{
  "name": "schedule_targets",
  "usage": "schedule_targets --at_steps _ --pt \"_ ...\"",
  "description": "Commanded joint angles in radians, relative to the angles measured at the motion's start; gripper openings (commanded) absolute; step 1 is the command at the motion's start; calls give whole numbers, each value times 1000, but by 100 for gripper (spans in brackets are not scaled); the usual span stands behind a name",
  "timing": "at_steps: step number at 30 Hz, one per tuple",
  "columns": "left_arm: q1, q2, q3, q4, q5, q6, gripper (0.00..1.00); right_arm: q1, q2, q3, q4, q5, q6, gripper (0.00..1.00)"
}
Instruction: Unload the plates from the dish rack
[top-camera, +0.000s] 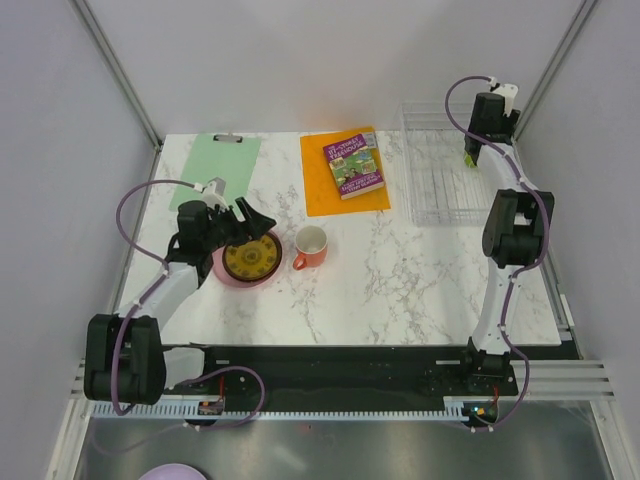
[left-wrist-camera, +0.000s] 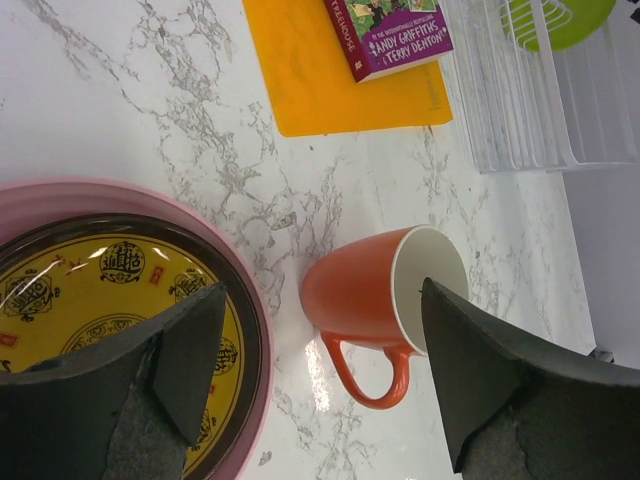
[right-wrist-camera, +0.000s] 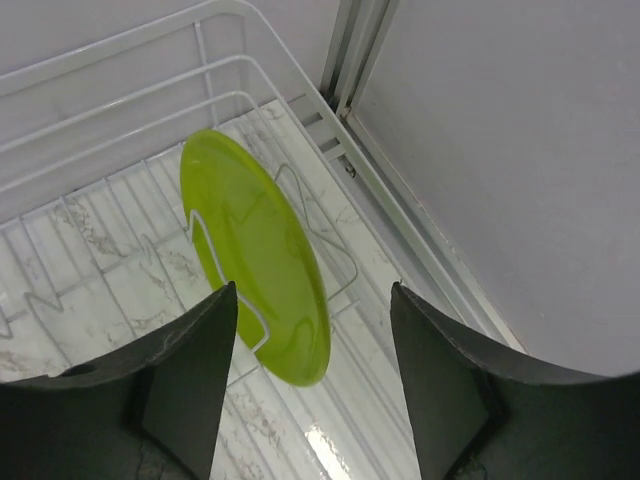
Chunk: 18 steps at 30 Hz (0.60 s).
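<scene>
The pink plate (top-camera: 226, 271) lies on the table at the left with the brown-and-yellow plate (top-camera: 250, 259) stacked on it; both show in the left wrist view, pink rim (left-wrist-camera: 120, 193) and yellow pattern (left-wrist-camera: 90, 290). My left gripper (top-camera: 250, 222) (left-wrist-camera: 322, 300) is open and empty just above them, beside the mug. The lime green plate (right-wrist-camera: 260, 250) (top-camera: 467, 158) stands on edge in the dish rack (top-camera: 440, 185) (right-wrist-camera: 120, 90) at the back right. My right gripper (top-camera: 470, 148) (right-wrist-camera: 315, 385) is open above it, the fingers apart from it. The dark red plate is not visible.
An orange-and-white mug (top-camera: 311, 246) (left-wrist-camera: 375, 300) stands right of the plate stack. A purple book (top-camera: 353, 165) lies on an orange mat (top-camera: 325, 190) at the back centre, and a green clipboard (top-camera: 217, 168) at the back left. The right wall is close to the rack.
</scene>
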Motion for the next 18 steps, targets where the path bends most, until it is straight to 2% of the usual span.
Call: schedule_targets --at_steps 1,8,11,16,18 --pt "-3 37 18 101 39 42 85 -18 70 106 18 -20 -51 65" --pt "-7 89 25 125 41 45 84 -45 145 148 17 -90 -45 50" --pt "-9 98 24 135 38 40 83 -55 157 152 15 -138 -45 38" --pt "-10 111 22 141 33 31 82 -55 142 143 27 -181 -58 8" --pt "-10 108 16 142 35 28 82 -55 128 137 32 -192 -59 4"
